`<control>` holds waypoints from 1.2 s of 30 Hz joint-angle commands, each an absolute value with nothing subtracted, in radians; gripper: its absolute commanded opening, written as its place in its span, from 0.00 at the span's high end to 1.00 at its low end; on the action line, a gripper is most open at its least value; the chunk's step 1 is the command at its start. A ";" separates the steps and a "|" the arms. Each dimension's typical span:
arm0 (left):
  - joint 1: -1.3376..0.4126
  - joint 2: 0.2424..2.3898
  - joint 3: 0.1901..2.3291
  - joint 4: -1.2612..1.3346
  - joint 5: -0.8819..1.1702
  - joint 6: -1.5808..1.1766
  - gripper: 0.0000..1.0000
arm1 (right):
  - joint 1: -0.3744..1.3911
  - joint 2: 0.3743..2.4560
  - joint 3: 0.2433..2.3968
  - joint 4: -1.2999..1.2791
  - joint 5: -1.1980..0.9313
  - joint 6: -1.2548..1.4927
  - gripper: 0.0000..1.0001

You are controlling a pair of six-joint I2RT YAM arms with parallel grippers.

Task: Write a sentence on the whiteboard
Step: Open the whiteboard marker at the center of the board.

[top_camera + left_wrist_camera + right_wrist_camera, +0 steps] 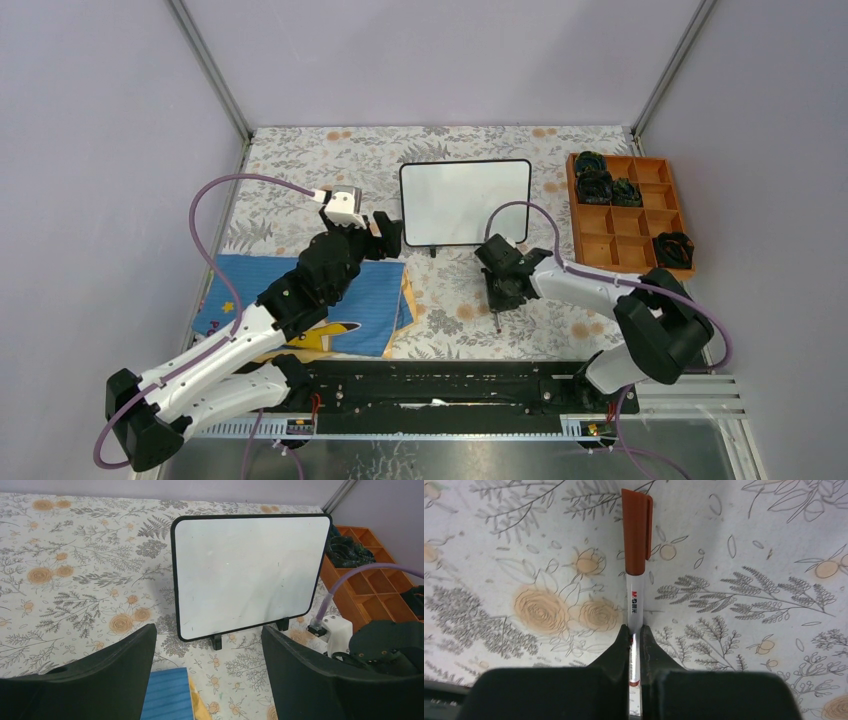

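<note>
One white rectangular whiteboard [247, 575] with a thin black frame stands upright on the floral tabletop [75, 580], just ahead of the left hand [207, 630], whose two fingers are spread wide. The right hand [634, 630] is clamped on one white-barrelled marker [636, 535] with a reddish-brown cap.

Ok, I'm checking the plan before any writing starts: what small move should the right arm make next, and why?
Probably lift the marker off the table toward the open left gripper. The right gripper is shut on its barrel, but the red cap is still on and the whiteboard is blank.
</note>
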State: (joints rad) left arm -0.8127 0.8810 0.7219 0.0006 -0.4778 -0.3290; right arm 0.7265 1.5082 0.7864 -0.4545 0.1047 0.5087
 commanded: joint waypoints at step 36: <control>-0.822 1.025 0.887 0.271 0.474 -0.553 0.14 | 0.733 0.720 0.719 0.032 -0.453 0.326 1.00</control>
